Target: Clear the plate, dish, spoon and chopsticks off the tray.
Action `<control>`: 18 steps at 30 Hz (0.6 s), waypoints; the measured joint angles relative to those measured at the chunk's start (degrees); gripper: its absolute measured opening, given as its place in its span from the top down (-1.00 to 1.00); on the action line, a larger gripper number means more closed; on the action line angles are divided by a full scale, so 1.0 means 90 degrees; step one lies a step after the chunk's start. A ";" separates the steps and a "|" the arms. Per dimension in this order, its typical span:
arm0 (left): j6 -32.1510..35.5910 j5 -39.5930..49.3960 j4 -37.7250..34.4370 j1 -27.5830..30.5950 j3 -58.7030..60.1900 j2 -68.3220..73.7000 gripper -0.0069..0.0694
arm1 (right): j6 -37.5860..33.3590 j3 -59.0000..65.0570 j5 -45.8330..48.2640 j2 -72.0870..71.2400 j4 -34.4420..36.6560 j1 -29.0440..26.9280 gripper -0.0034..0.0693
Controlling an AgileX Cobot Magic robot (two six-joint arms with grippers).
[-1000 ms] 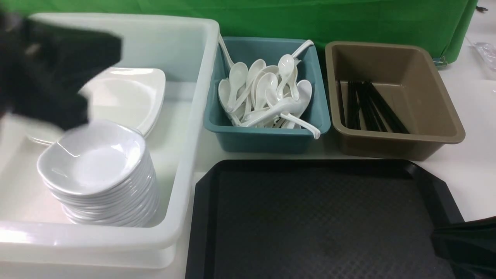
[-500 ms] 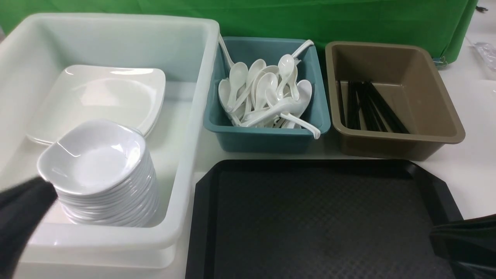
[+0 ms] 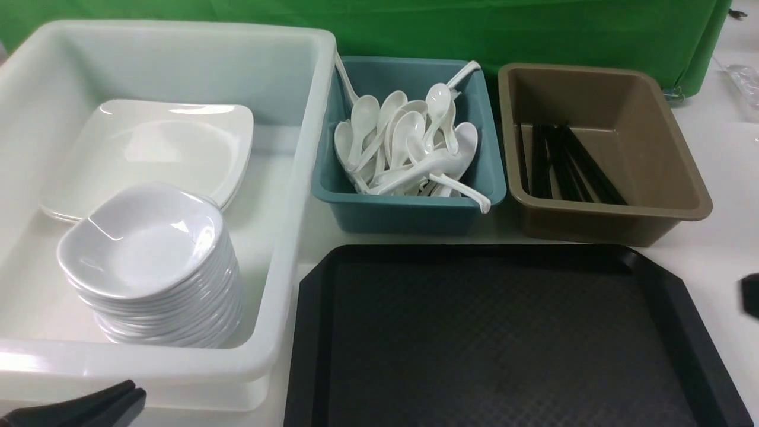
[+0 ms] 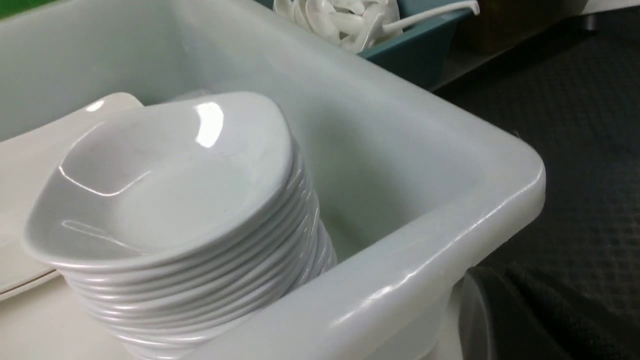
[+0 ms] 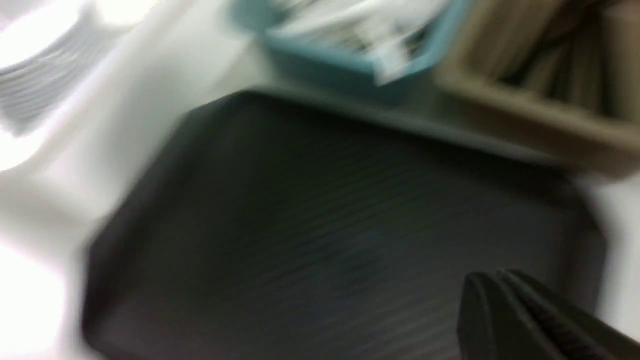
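Observation:
The black tray (image 3: 498, 338) lies front centre with nothing on its floor; it also shows in the right wrist view (image 5: 325, 225). The large white plate (image 3: 154, 148) lies in the white tub. A stack of small dishes (image 3: 142, 243) stands in front of it and fills the left wrist view (image 4: 165, 185). Several white spoons (image 3: 409, 148) lie in the teal bin. Black chopsticks (image 3: 563, 160) lie in the brown bin. My left gripper (image 3: 136, 391) is shut and empty, low outside the tub's front wall (image 4: 490, 280). My right gripper (image 5: 492, 277) is shut and empty over the tray's near right part.
The white tub (image 3: 296, 178) stands left, the teal bin (image 3: 409, 213) at centre back, the brown bin (image 3: 611, 219) at back right. A green cloth hangs behind. A dark part of my right arm (image 3: 750, 295) shows at the right edge.
My left arm has left the space above the tub and dropped back to the front left corner. My right gripper has drawn back to the right, off the tray's corner.

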 joint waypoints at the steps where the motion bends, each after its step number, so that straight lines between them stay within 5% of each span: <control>1: 0.0000 0.0009 0.0025 0.0000 0.0009 0.0000 0.79 | -0.0318 0.0251 -0.0146 -0.0225 0.0019 -0.0318 0.86; 9: 0.0000 0.0016 0.0094 0.0000 0.0011 0.0000 0.79 | -0.1390 0.3305 -0.2468 -0.2398 0.0111 -0.2510 0.86; 14: 0.0000 0.0016 0.0094 0.0000 0.0011 0.0000 0.79 | -0.1107 0.4678 -0.3199 -0.3490 0.0129 -0.2854 0.86; 18: 0.0000 0.0022 0.0100 0.0000 0.0016 -0.0008 0.79 | -0.0696 0.4907 -0.2794 -0.3739 0.0148 -0.2869 0.86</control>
